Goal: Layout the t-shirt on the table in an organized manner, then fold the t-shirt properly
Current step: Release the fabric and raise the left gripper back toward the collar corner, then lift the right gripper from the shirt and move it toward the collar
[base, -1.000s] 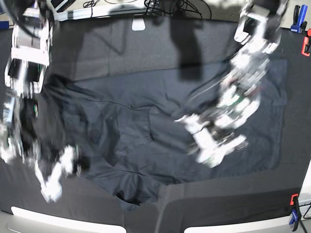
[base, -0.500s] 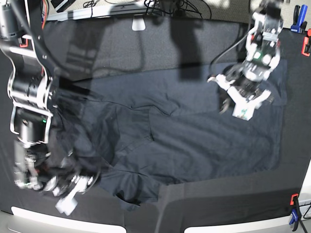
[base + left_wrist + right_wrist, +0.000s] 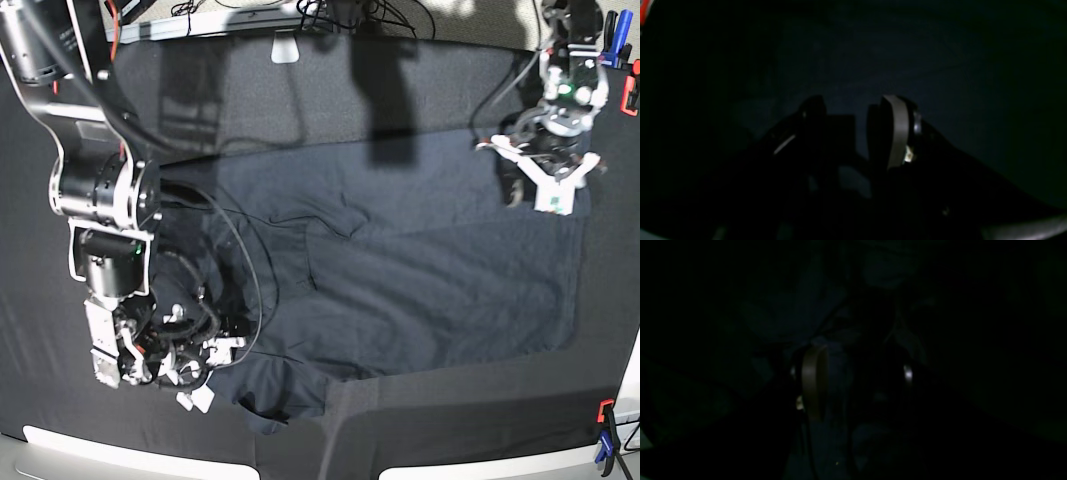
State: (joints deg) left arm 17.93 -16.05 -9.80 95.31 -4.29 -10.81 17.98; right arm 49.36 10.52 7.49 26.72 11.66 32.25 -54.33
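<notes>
I'm working over the t-shirt (image 3: 400,270), which lies spread across the middle of the tabletop (image 3: 300,90), mostly flat on the side near my left arm but bunched and creased towards my right, with a rumpled bit hanging down near the front edge. My left hand (image 3: 545,180) hangs above the shirt's far corner on that flatter side; in the left wrist view my two fingers (image 3: 897,130) stand apart with only dark cloth showing between them, so I read that hand as released and carrying nothing. I judge it is placed there because that corner is where a hem or sleeve would be taken up to square the cloth. My right hand (image 3: 185,365) is low at the crumpled side, right over the folds, and that makes sense to me: this is the part that spoils the layout. In the right wrist view it is very dark, but the fingers (image 3: 813,380) sit apart with bluish fabric showing in the gap; whether cloth is truly pinched there I cannot tell, so I call it part open and no more. Counting now: one shirt, two arms, two hands. At the tabletop's edge I see a red clamp (image 3: 631,95) up near my left arm, a blue one (image 3: 611,40) beside it, and another red and blue clamp (image 3: 605,435) at the near corner. A white tag-like patch (image 3: 285,50) sits at the far edge. The layout step looks unfinished to me
</notes>
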